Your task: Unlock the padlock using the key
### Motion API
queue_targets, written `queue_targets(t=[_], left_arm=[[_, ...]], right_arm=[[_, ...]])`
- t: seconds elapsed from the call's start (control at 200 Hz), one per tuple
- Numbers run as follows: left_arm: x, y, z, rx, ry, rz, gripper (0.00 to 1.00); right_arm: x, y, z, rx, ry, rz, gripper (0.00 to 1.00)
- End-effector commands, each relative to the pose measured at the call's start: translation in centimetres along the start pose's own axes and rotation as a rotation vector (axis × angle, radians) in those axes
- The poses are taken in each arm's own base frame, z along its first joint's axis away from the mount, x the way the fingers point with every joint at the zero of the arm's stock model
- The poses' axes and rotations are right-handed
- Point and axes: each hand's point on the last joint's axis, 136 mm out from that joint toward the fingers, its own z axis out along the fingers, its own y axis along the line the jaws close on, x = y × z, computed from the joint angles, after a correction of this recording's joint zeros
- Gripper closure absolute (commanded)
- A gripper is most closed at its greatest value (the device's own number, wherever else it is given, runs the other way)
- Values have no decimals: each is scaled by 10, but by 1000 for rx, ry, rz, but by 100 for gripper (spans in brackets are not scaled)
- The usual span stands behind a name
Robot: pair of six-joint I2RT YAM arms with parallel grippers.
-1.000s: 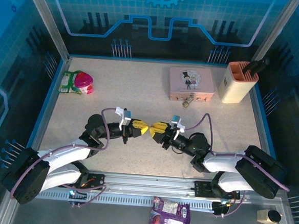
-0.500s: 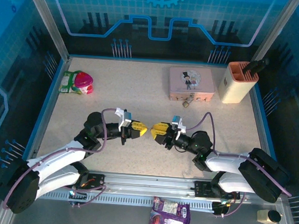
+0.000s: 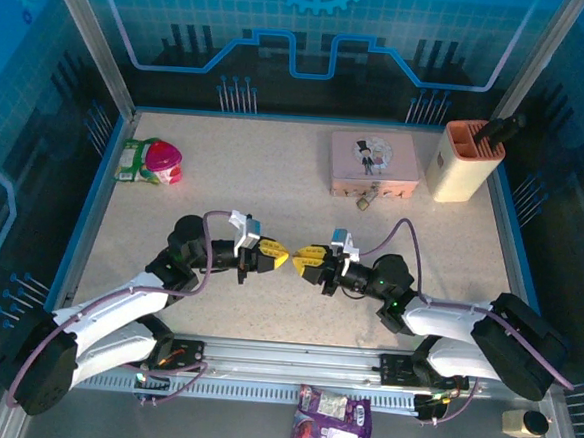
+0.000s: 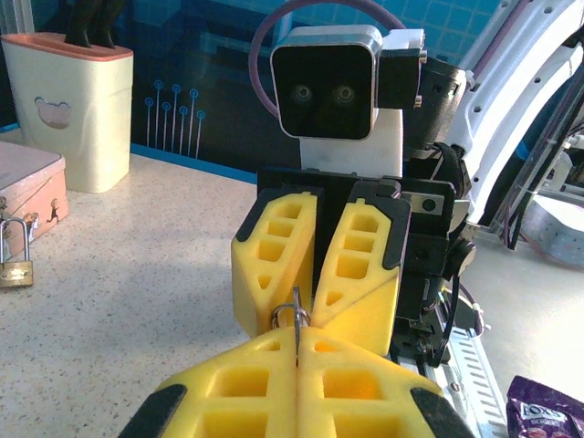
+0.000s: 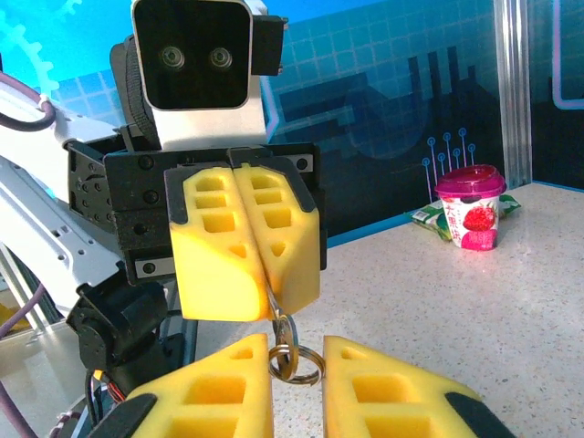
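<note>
Two grippers meet: your left gripper (image 5: 265, 299) pinches the key (image 5: 280, 330), right gripper (image 5: 297, 347) gapes around it; closing off-centre could drop it.

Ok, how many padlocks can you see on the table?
1. The padlock sits in front of the pink tin, just right of the table's centre. Others could hide behind the tin.

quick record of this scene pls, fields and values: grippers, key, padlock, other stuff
left gripper: jaws shut on the key
right gripper: jaws open, one either side of the key's ring
position: grippers tip to tip
padlock: at the front of the pink tin, shackle closed, untouched
other: cream holder far right, pink cup far left
</note>
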Motion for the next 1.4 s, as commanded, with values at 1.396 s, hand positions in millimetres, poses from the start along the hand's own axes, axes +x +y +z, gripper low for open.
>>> queue_targets(t=[1.396], left_arm=[[1, -8, 0, 41, 31, 36, 100]], right_arm=[[-17, 5, 1, -18, -14, -33, 77]])
